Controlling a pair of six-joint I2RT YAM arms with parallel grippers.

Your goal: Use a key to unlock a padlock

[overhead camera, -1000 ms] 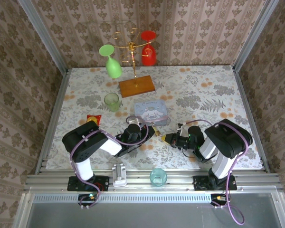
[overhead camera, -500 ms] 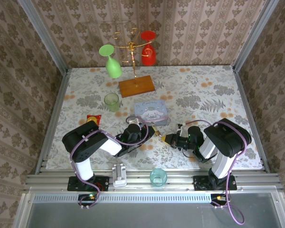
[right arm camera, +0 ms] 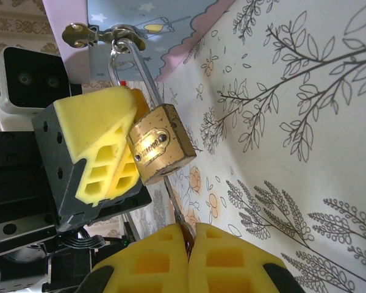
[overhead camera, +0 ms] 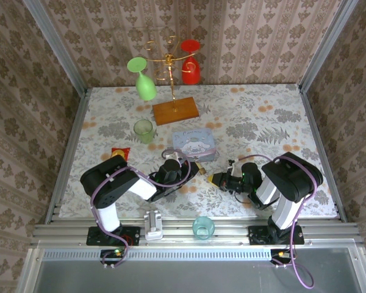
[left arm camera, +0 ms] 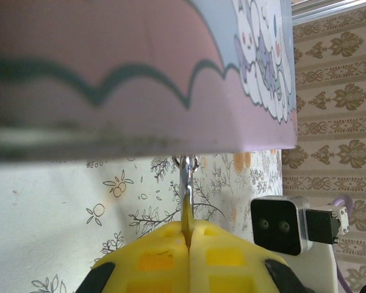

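The small brass-gold padlock with a squarish body (right arm camera: 161,152) hangs by its thin silvery shackle (right arm camera: 134,67) from the metal hasp (right arm camera: 94,33) of the pale blue and pink cartoon-printed tin (left arm camera: 110,49). It sits just above the floral-cloth table (right arm camera: 293,122). The left hand (left arm camera: 186,235) is closed, its 2 yellow foam pads (left arm camera: 152,256) pinching the padlock's shackle. The right hand (right arm camera: 188,241) is clamped tight on the head of the thin dark metal key (right arm camera: 174,204). The key's blade reaches the underside of the padlock; how deep it sits there cannot be told.

The padlock looks hard, smooth and light, and free to swing on the hasp, so it likely needs bracing across its flat faces. The key looks stiff but slim and may twist in soft foam. It is best held by its head near the blade and turned about its own axis, because sideways force could bend it or pop it out.
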